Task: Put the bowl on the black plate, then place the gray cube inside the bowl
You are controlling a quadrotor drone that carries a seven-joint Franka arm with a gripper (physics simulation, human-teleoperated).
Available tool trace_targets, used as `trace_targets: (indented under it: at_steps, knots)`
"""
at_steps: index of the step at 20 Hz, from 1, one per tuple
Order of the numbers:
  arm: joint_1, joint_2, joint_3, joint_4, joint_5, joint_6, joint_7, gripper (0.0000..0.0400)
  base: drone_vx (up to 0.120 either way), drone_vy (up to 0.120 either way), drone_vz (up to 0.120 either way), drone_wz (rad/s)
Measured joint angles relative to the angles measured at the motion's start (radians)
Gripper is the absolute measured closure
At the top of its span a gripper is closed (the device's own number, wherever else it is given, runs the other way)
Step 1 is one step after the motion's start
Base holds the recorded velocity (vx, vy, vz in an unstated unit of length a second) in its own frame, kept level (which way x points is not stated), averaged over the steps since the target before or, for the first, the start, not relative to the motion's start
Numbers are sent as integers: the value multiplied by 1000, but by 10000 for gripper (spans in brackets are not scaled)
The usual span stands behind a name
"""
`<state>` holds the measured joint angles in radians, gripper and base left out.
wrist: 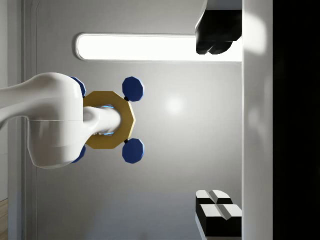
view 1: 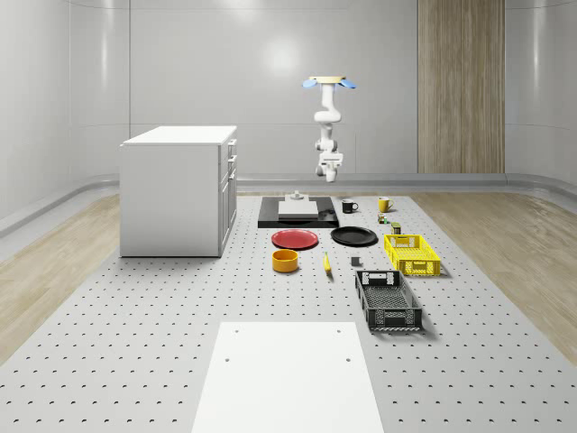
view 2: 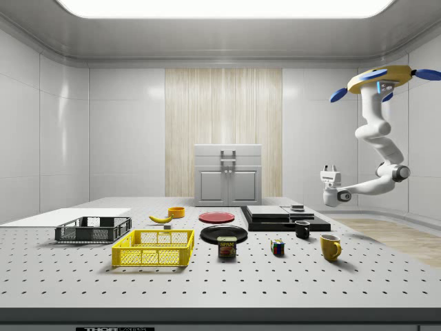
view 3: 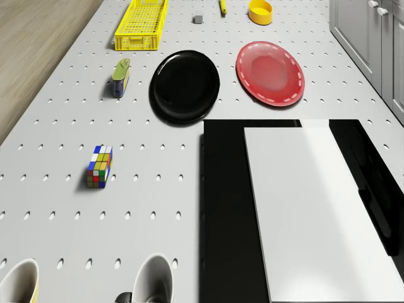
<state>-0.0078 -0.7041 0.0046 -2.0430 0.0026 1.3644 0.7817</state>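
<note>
High beyond the black plate [view 1: 353, 236], the gripper [view 2: 330, 169] hangs, finger state indiscernible.

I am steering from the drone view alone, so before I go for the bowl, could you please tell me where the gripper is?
Observer: In the side view the gripper hangs in the air by the end of the black slab, well above the table.
Operator: Thank you. Is it holding anything?
Observer: No. The wrist view shows its fingers wide apart with nothing between them.
Operator: And where is the drone itself?
Observer: The drone hovers high above the gripper, near the ceiling, resting on nothing.
</note>
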Motion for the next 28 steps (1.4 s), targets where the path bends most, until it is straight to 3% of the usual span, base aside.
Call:
trace_targets:
  at_steps: [24, 28]
  knots:
    - [-6, -12, 17, -11, -22, 18, 2, 0, 120, -107, 0, 0]
    - [-11, -14, 33, -14, -45, 21, 5, 0, 120, -10, 0, 0]
